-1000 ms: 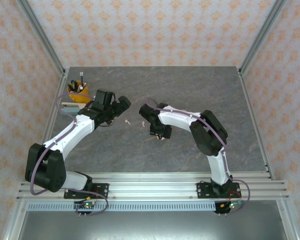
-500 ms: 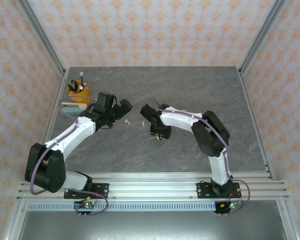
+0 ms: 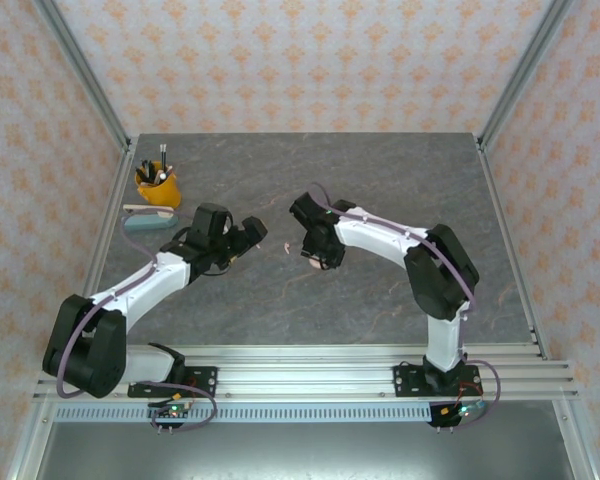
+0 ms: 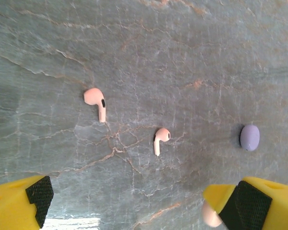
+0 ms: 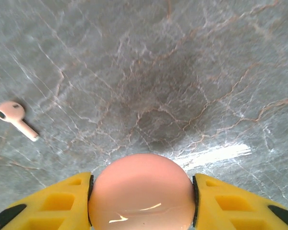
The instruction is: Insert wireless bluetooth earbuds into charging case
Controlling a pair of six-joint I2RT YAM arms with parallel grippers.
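Two pale pink earbuds (image 4: 97, 101) (image 4: 160, 139) lie apart on the grey marble table, ahead of my left gripper (image 4: 134, 203), which hangs open above them with nothing between its fingers. A small lilac oval thing (image 4: 249, 137) lies to their right. A pink rounded shape (image 4: 210, 215) peeks from behind the right finger; what it is I cannot tell. My right gripper (image 5: 141, 196) is shut on the round pink charging case (image 5: 141, 189), both pads against its sides. One pink earbud (image 5: 12, 115) lies at its left. From above, the right gripper (image 3: 320, 260) and the left gripper (image 3: 250, 236) flank an earbud (image 3: 283, 249).
A yellow cup of pens (image 3: 158, 186) stands at the back left, with a flat pale teal object (image 3: 145, 221) just in front of it. Metal frame posts and patterned walls bound the table (image 3: 380, 180) on three sides.
The right jaws have narrowed onto the pink case and that gripper has shifted slightly back and right. The left gripper has moved nearer and a little right, staying open.
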